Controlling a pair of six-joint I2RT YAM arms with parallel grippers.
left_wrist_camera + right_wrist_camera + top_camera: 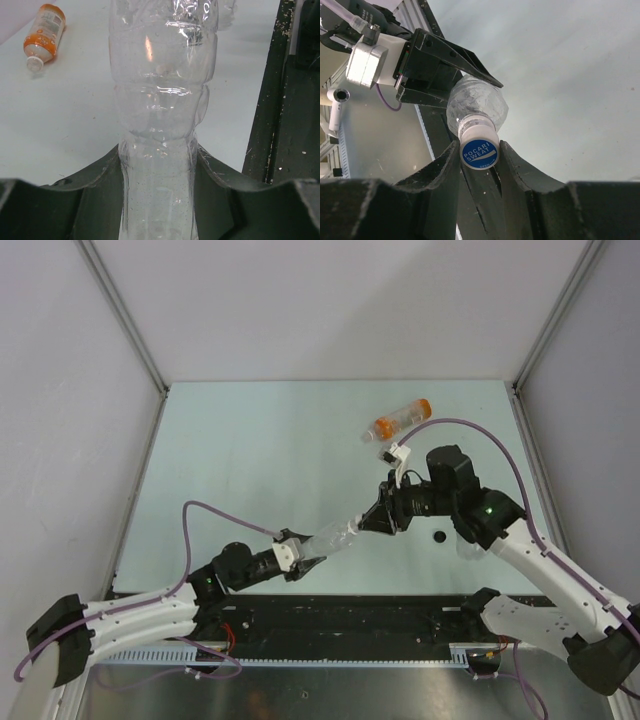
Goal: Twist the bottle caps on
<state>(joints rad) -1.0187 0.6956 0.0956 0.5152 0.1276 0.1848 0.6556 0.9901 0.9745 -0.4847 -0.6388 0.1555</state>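
A plain clear bottle (335,540) hangs tilted above the table between both arms. My left gripper (312,558) is shut on its lower body; the left wrist view shows the bottle (159,100) pinched between the dark fingers (100,200). My right gripper (372,520) is shut on a white cap with a blue printed top (479,149), which sits on the bottle's neck (476,102). An orange-tinted bottle (403,420) lies on its side at the back right, a white cap (367,437) on its mouth. A round black spot shows on the table under the right arm.
A black rail (350,615) runs along the table's near edge. Grey walls with metal posts (160,390) close in the left, right and back sides. The orange-tinted bottle (45,32) lies beyond the held bottle, to its right.
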